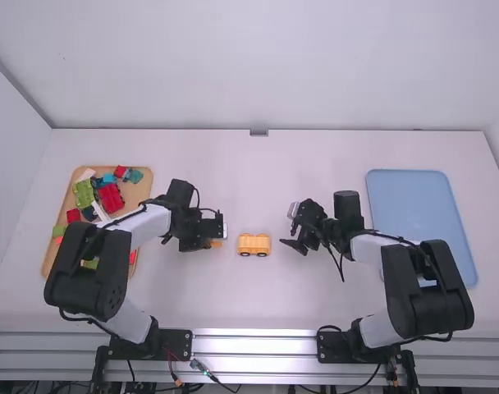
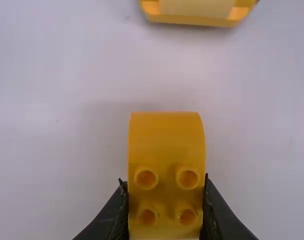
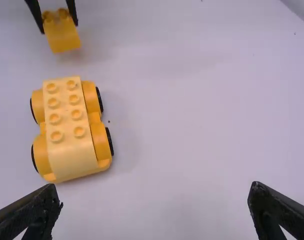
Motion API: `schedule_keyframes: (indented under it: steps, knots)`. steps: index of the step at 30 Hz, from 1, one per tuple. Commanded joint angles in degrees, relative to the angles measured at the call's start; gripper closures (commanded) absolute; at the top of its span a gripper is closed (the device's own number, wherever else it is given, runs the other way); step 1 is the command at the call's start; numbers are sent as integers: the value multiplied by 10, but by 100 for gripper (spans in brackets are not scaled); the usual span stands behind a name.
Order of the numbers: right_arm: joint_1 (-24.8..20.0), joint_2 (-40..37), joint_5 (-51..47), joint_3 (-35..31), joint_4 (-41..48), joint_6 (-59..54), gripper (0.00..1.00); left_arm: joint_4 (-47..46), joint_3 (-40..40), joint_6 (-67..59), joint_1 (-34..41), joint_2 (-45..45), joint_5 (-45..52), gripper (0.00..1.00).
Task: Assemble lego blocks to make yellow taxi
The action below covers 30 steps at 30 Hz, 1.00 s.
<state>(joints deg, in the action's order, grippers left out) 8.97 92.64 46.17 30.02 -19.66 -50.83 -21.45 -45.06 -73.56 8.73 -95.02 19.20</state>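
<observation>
- Yellow Lego car stands upright on the desk, its paler eight-stud top curving down at one end.
- Yellow four-stud curved block, held in the left gripper.

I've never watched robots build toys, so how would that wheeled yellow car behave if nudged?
The car would probably roll on its wheels. With wheels on both sides, it seems unlikely to tip. Its studded bricks look stiff.

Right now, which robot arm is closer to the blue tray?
Right. The right end effector is left of the blue tray; the left end effector is farther, beyond the yellow car.
</observation>
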Motion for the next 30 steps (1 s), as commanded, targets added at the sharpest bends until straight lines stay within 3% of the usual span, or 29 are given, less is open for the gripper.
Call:
schedule_keyframes:
  steps: [1, 5, 7, 8, 10, 11, 14, 17, 19, 22, 26, 30]
  knots:
    - [0, 28, 40, -8, -13, 0, 1, 13, 21, -17, -3, 5, 25, 79]
    - [4, 62, 55, -4, -35, 0, 1, 32, 32, -16, 0, 5, 24, 65]
    - [16, 100, 66, 15, -41, 0, 1, 40, 33, 8, -4, 5, 24, 44]
    - [16, 100, 66, 15, -41, 0, 1, 40, 33, 8, -4, 5, 24, 44]
    - [26, 125, 70, 31, -39, 0, 1, 46, 33, 33, -4, 5, 25, 28]
    - [27, 127, 70, 33, -40, -1, 1, 47, 33, 37, -3, 5, 25, 2]
    - [42, 141, 69, 41, -39, -7, 1, 49, 33, 39, -4, 5, 44, 1]
    - [51, 143, 68, 40, -42, -7, 1, 25, 34, -43, -21, 5, 95, 17]
    - [54, 143, 69, 40, -41, -7, 1, 15, 34, -81, -40, 5, 139, 20]
    - [53, 143, 86, 40, -41, -14, 1, 22, 40, -108, -63, 2, 181, 19]
    - [55, 149, 109, 42, -42, -33, 1, 69, 61, -124, -97, -17, 262, 10]
    - [58, 170, 115, 53, -42, -35, 1, 120, 82, -123, -103, -37, 284, 9]
